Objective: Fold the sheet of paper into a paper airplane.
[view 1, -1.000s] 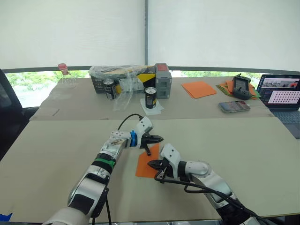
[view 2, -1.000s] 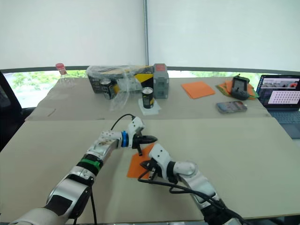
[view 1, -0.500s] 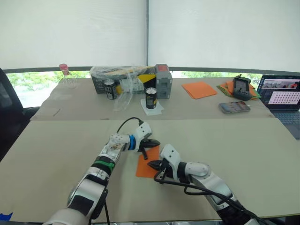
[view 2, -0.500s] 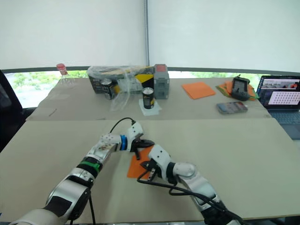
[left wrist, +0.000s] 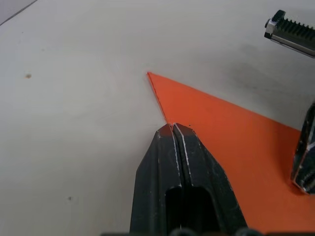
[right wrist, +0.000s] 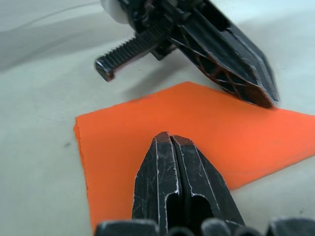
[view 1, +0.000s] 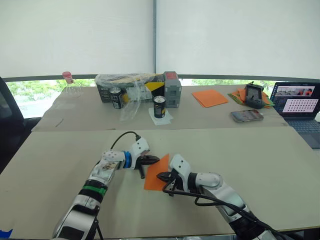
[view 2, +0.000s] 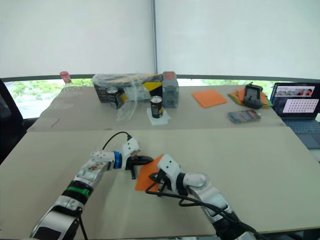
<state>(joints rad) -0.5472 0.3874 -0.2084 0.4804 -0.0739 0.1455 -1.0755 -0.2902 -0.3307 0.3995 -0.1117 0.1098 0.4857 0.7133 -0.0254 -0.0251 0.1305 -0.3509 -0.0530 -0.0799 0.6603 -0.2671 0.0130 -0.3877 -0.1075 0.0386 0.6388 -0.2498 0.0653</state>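
1. Here, the thin bright-orange folded paper sheet [view 1: 156, 172] lies on our beige table [view 1: 260, 165], between both grippers.
2. Our left gripper [left wrist: 173, 129], fingers together, presses its left edge.
3. Our right gripper [right wrist: 170, 140], also closed, presses its nearer part.

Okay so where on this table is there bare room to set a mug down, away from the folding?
Bare table lies right of the right gripper, near the laptop, and left of the left gripper. The far strip is crowded: cans, a wrapped box, orange sheets, a phone. Avoid the orange paper at the middle.
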